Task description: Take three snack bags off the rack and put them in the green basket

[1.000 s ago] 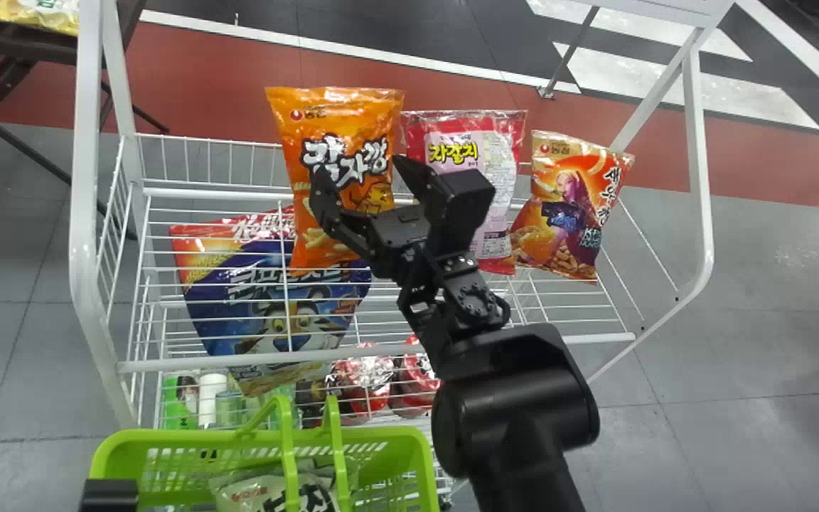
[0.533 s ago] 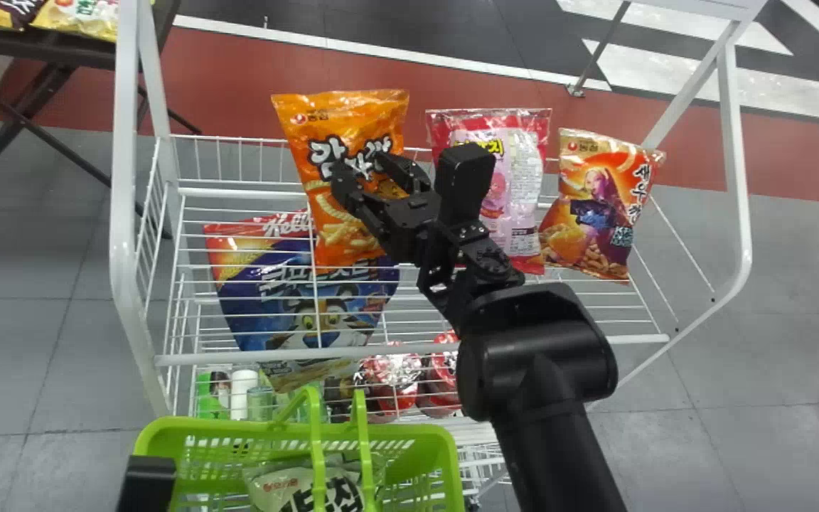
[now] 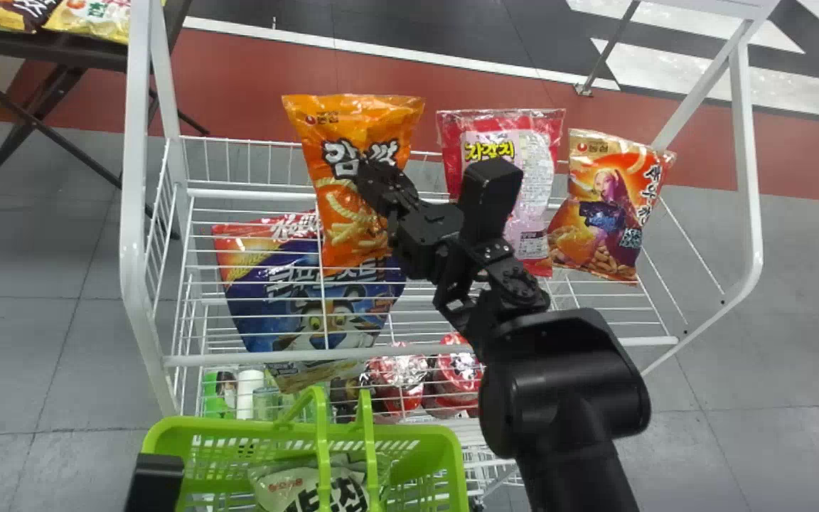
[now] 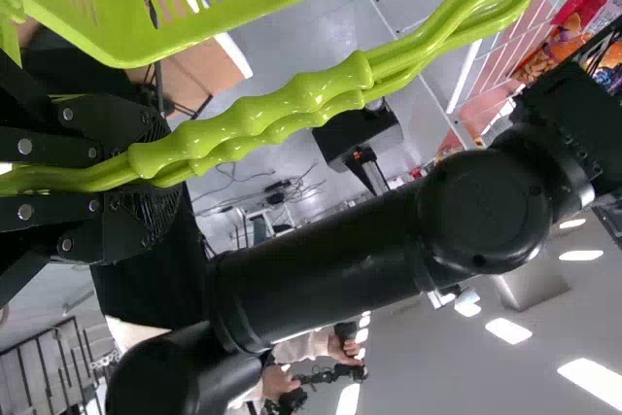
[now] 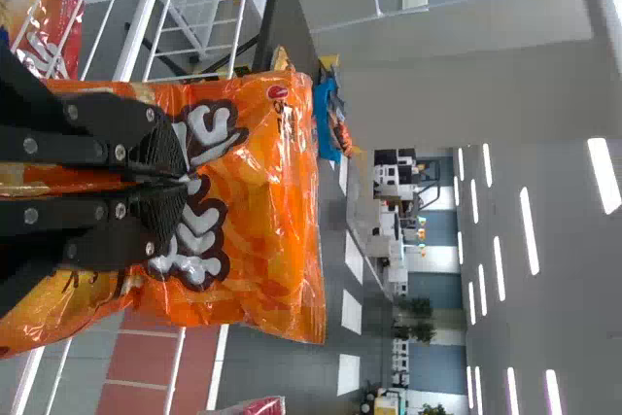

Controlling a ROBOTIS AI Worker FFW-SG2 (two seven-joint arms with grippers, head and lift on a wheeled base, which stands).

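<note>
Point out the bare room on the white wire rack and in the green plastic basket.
Bare wire shows between the left post of the rack and the orange snack bag, and below the red-and-gold snack bag. The basket has room right of its pale snack bag. It's crowded where the black right gripper grasps the orange bag, near the red-and-pink bag.

Bright ceiling lights (image 5: 529, 230); glare on orange bag (image 5: 267, 259).

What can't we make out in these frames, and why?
Green basket: head view's bottom edge cuts off its near side; full contents unclear.
White snack bag inside: head view, same edge cuts it, basket handles cross it.
Red-and-pink snack bag: head view, partly behind right gripper.
Red packages: head view, too small behind wire rack to identify.
</note>
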